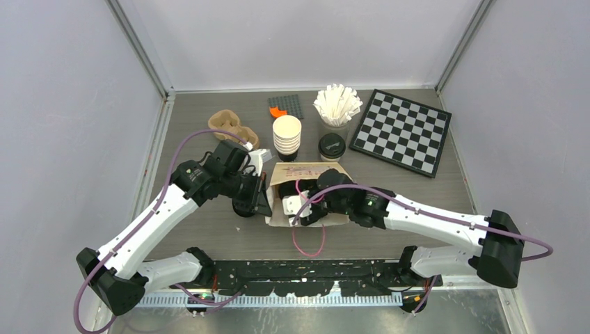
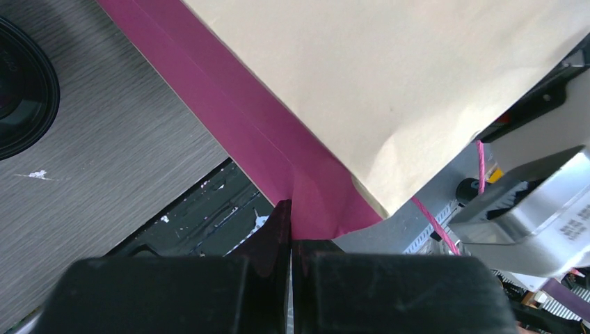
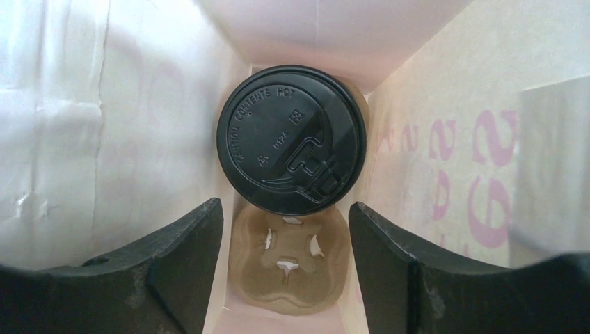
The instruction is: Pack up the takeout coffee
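Observation:
A tan paper bag [image 1: 309, 174] stands open mid-table. My left gripper [image 2: 291, 226] is shut on the bag's magenta folded rim [image 2: 306, 202], at the bag's left side [image 1: 266, 198]. My right gripper [image 3: 285, 268] reaches down into the bag [image 3: 69, 139], open, with nothing between its fingers [image 3: 181, 257]. Below it sits one takeout coffee [image 3: 291, 139], black lid up, in the far socket of a brown pulp carrier [image 3: 292, 278]. The carrier's near socket is empty. A second takeout coffee [image 1: 332, 146] stands on the table behind the bag.
A stack of lidless cream cups [image 1: 286, 134] and another pulp carrier [image 1: 233, 125] stand behind the bag. A cup of white sticks [image 1: 337, 104], a checkerboard [image 1: 402, 131] and a grey plate with an orange piece [image 1: 285, 106] lie at the back. A black round thing [image 2: 17, 97] lies left of the bag.

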{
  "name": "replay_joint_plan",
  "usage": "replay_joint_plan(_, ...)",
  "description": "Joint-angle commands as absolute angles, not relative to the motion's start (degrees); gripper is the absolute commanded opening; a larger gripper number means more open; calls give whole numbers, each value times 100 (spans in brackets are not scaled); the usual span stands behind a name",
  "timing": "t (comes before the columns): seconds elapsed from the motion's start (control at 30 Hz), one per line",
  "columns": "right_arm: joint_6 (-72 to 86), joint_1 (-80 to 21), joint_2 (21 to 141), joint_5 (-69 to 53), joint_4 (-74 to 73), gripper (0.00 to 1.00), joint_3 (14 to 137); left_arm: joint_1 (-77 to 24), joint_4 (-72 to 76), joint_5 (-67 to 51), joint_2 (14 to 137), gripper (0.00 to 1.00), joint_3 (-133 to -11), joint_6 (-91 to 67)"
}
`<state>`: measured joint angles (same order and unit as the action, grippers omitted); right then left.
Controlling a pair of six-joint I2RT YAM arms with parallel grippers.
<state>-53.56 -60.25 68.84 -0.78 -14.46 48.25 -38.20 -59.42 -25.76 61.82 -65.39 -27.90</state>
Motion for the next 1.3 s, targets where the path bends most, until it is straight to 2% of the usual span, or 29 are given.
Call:
replay_joint_plan(0.0, -5167, -6013, 6693, -276, -1504, 66, 5165, -3841, -5892, -2687, 6083, 0, -6714, -2762)
replay_joint_plan(0.2, -5026, -6020, 6922, -473, -1362, 42, 5281, -3841, -5792, -2767, 6117, 0, -6701, -2786)
replay_joint_plan(0.53, -4922, -6020, 7384, -503, -755, 35, 5348, -3846, -5760, -2831, 6064, 0, -6653, -2810)
replay_joint_plan(1.27, -4714, -6020, 7971, -151, -26, 31, 5231, -3841, -5700, -2938, 6004, 0, -6550, -2912)
